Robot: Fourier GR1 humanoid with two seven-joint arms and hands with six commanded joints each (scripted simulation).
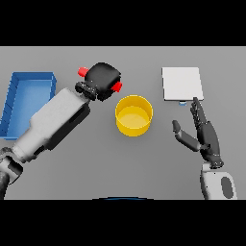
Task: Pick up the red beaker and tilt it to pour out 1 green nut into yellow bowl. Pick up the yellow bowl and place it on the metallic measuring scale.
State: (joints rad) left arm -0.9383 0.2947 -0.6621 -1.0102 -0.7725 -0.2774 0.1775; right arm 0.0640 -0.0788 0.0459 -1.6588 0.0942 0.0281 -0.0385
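My left hand (104,77) is shut on the red beaker (116,86), which lies tilted sideways in its grip. Only the beaker's two red ends show, one at the upper left of the hand and one at the right, pointing toward the yellow bowl (134,115). The bowl stands on the table just right of and below that hand; I see no green nut in it. The metallic measuring scale (181,83) is a pale square plate at the back right. My right hand (204,134) is open, fingers straight, to the right of the bowl and in front of the scale's near right corner, touching neither.
A blue tray (14,103) lies at the far left of the grey table, beside my left forearm.
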